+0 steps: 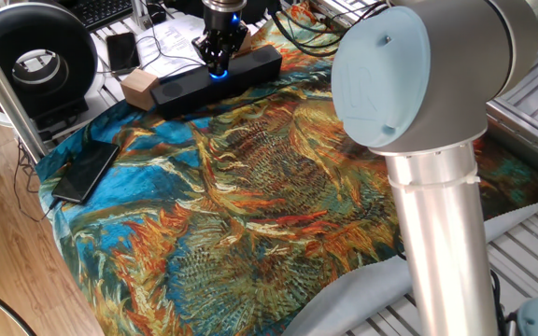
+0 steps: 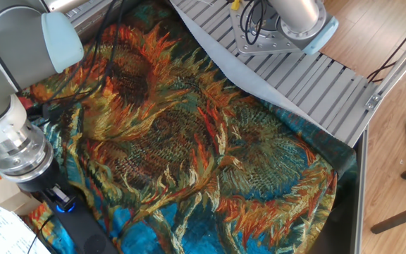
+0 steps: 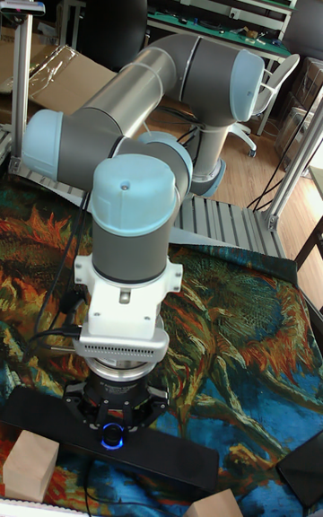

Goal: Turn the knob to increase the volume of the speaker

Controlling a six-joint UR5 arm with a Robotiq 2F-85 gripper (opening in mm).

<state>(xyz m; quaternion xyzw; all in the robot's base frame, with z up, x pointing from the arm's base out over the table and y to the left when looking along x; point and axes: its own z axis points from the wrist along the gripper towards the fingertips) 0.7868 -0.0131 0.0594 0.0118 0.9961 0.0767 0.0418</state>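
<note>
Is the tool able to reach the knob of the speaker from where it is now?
Probably yes. The tool already sits right over the knob on the speaker, its fingers around the blue glow. Nothing stands between them; the wooden block lies aside.

The gripper (image 1: pixel 219 58) stands directly over the knob (image 1: pixel 219 74), blocking access to the speaker (image 1: pixel 215 75) from above at its middle. The wooden end blocks (image 3: pixel 30 466) both lie behind the speaker. Behind the speaker, cables, papers and a large ring-shaped device (image 1: pixel 35 58) crowd the far left area. A smartphone (image 1: pixel 86 171) lies at the left cloth edge. The central sunflower cloth (image 1: pixel 250 187) is open. The arm's big joint (image 1: pixel 409 84) fills the near right.
</note>
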